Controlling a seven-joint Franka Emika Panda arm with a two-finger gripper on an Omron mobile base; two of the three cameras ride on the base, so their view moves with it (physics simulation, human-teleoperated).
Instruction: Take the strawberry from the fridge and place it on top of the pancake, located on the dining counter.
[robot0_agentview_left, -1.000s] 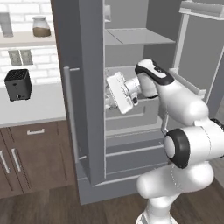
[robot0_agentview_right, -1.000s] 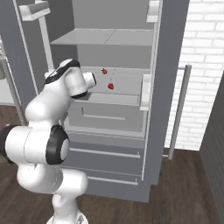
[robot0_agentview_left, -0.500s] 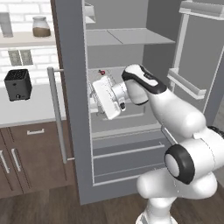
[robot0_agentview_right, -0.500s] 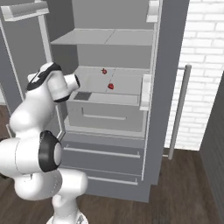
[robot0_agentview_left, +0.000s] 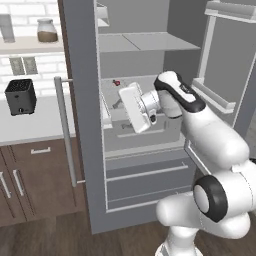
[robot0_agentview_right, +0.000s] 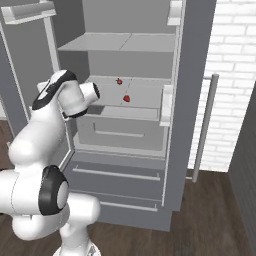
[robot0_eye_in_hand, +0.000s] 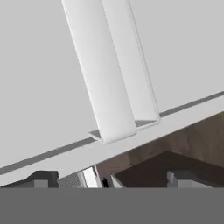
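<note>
Inside the open fridge (robot0_agentview_right: 192, 100), the strawberry (robot0_agentview_right: 126, 98) is lying on a middle shelf (robot0_agentview_right: 140, 95), while the fingers (robot0_eye_in_hand: 39, 179) are standing spread wide, gripping nothing.

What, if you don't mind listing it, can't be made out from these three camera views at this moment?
- Which of two small red things and on the fridge shelf is the strawberry: too small, right base view.
- Gripper fingertips: cut off by the bottom edge, hand view.
- Fridge's lower-left interior: hidden behind the arm, right base view.
- Jar contents: too small, left base view.
</note>
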